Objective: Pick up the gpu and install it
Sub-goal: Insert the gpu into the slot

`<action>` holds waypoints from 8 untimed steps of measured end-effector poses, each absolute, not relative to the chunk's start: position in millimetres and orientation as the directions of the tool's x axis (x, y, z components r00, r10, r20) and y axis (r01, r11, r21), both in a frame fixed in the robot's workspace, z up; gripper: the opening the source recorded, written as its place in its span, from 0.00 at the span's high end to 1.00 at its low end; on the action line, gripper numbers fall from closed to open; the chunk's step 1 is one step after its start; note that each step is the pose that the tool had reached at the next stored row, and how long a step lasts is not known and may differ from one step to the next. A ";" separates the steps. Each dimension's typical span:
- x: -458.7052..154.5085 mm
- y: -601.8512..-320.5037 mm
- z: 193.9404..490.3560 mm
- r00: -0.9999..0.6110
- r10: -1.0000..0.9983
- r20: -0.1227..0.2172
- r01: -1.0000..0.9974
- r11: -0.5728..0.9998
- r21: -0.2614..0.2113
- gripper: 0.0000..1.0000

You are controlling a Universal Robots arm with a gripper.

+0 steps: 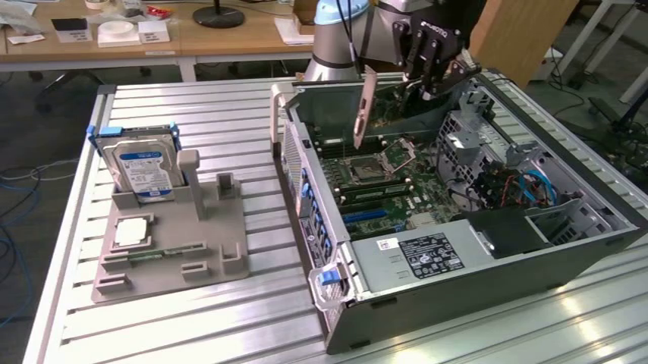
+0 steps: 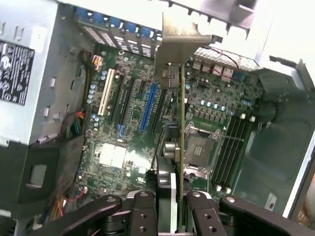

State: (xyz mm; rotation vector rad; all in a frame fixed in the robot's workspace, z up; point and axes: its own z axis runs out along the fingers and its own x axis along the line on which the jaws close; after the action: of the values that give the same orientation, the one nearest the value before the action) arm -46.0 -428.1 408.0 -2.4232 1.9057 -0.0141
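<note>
One thin, flat rectangular gpu (image 1: 363, 107), brownish along its edge and ending in a pale metal bracket, is hanging upright inside the mouth of the dark grey open computer case (image 1: 460, 297). The black-fingered gripper (image 1: 427, 74) is pinching the gpu at the end away from the bracket, one finger pressing on each face. In the wrist view we are looking along the card's narrow edge. It is standing above the green motherboard (image 2: 123, 115), between the long blue expansion slot (image 2: 147, 105) and the square silver processor socket (image 2: 199, 147). We are not managing to tell whether its lower edge is touching the board.

The case is lying on its side on the ribbed aluminium table (image 1: 202, 334), toward the exterior view's right edge. Near the opposite edge a grey moulded holder (image 1: 208, 254) is sitting on the table. It is carrying an upright silver hard drive with a blue-white label (image 1: 142, 171) and a small square silver chip (image 1: 133, 231), well apart from the gripper.
</note>
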 end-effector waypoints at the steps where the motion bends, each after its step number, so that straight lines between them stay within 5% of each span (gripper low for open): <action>1: -46.0 -428.1 407.5 0.219 -0.975 -0.029 -0.975 -0.217 -0.052 0.72; 8: -46.1 -428.2 404.4 0.104 -0.994 -0.029 -0.993 -0.102 -0.052 0.72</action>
State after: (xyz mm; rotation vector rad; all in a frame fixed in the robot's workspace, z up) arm -46.1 -428.2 404.4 -2.2903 2.0648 -0.0201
